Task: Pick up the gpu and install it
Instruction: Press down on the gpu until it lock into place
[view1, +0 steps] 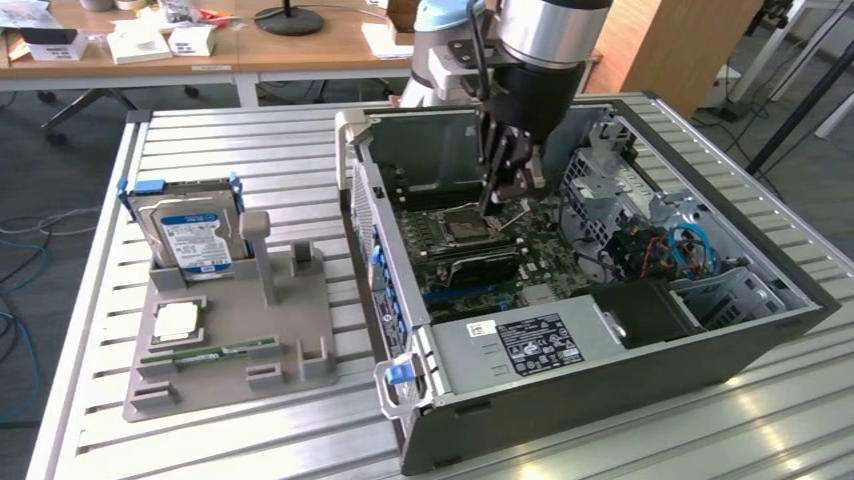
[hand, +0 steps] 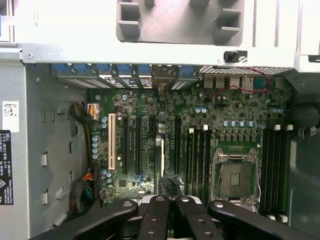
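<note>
Beneath the end effector, inside the open computer case on the counter: gpu standing on edge across the motherboard, apparently seated in its slot. Seen from the wrist: gpu edge-on, just ahead of fingertips clenched together, seemingly gripping nothing.

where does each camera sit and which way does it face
Exterior view: off the arm, looking down at the table, the open computer case and the parts holder; the arm and gripper reach into the case.
Wrist view: on the wrist, looking at the motherboard; gripper holds nothing.
Shared: motherboard, CPU socket.
</note>
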